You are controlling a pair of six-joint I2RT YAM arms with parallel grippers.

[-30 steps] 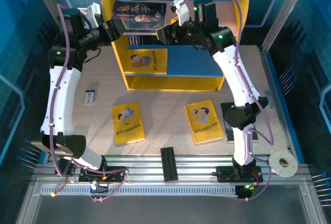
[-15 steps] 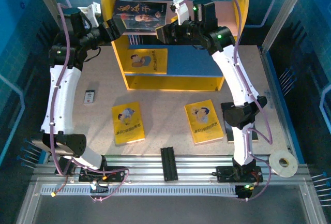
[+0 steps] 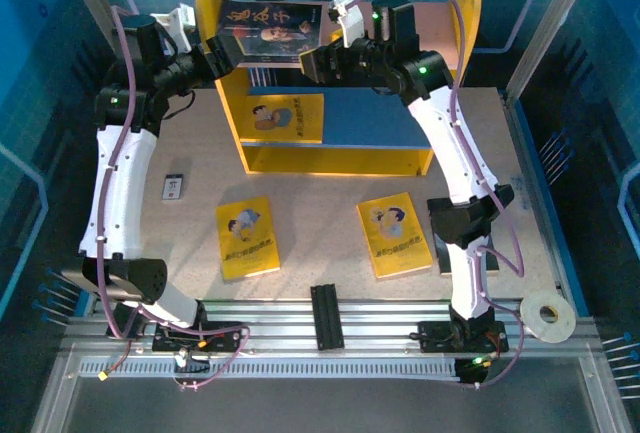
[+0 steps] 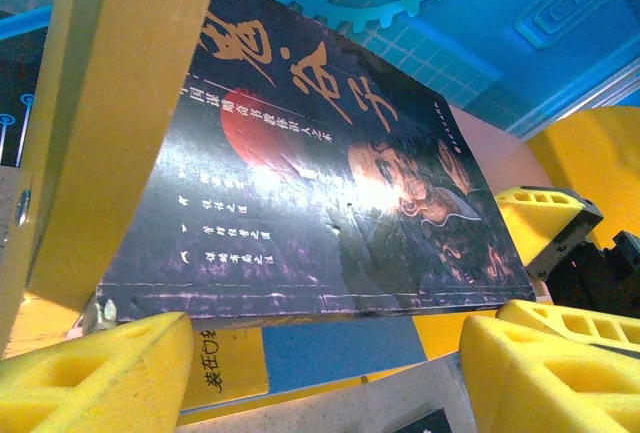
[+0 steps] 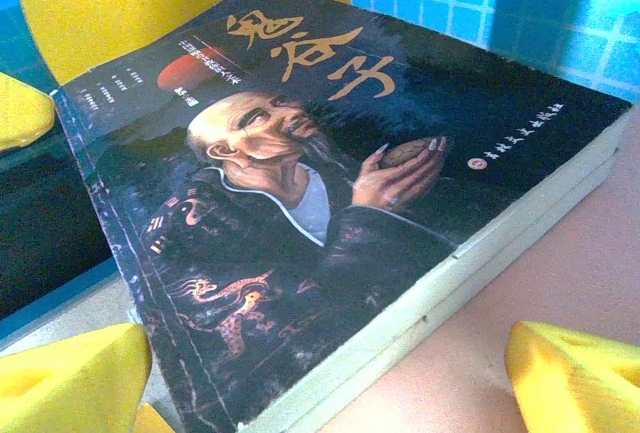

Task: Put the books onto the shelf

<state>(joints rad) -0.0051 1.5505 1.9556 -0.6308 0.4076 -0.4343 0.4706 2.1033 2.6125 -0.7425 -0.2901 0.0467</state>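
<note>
Top external: a speckled table (image 3: 330, 193), with a two-tier shelf with yellow round-topped sides, pink top board and blue lower board (image 3: 370, 123) at its far edge. A dark navy paperback with an old-man portrait (image 3: 268, 31) lies flat on the pink board against the left side panel, long axis along the shelf. The left gripper (image 3: 222, 53) is at its near-left corner and the right gripper (image 3: 318, 61) at its near-right. Both are spread wide, pads off the cover, gripping nothing. One yellow cartoon paperback (image 3: 286, 118) is on the blue board. Two more are on the table: the left yellow paperback (image 3: 248, 238) nearer the left arm, the right yellow paperback (image 3: 395, 235) nearer the right. Both lie well back from the claws toward the bases, long axes pointing roughly away from the bases. Both grippers are staying in place beside the navy paperback. A small white-and-black card (image 3: 175, 186) is not a book.
</note>
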